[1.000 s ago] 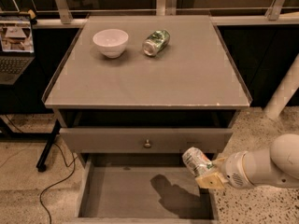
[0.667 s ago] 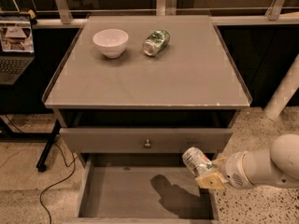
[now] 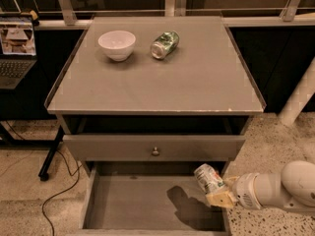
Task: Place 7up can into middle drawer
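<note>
The 7up can (image 3: 208,178), silver-white with green and red marks, is held tilted in my gripper (image 3: 217,192). It hangs over the right end of the open middle drawer (image 3: 138,203), a wide grey box with a flat bottom. The can's shadow falls on the drawer floor just left of it. My white arm (image 3: 280,188) reaches in from the right. The gripper is shut on the can and holds it above the drawer, near its right wall.
Above the open drawer is a drawer front with a small brass knob (image 3: 155,151). On the cabinet top (image 3: 197,82) stand a white bowl (image 3: 117,44) and a green can (image 3: 164,44) on its side. A laptop (image 3: 15,53) sits at the left, with cables on the floor.
The gripper and the 7up can have dropped slightly toward the open drawer. Nothing else has moved.
</note>
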Controlling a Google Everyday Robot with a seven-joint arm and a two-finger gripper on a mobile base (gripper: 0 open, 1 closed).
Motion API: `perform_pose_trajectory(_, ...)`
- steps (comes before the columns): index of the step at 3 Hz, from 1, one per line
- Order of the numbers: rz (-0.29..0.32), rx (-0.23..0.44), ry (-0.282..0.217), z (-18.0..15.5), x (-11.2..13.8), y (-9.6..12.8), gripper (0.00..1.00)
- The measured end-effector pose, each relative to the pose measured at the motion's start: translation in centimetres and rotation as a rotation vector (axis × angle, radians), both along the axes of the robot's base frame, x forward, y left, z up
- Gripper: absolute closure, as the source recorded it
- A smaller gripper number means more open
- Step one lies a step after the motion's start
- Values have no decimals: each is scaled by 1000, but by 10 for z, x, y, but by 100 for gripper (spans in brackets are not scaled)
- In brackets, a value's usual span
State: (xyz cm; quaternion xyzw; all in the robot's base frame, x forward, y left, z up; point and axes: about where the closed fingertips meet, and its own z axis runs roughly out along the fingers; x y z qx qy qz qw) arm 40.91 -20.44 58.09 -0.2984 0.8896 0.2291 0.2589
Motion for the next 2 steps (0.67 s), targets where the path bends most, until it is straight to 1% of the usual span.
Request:
perform_pose_trajectory(1, -23, 20, 37, -34, 5, -2, 100)
perform_pose_trajectory(2, -31, 35, 78, -59, 8, 0, 100)
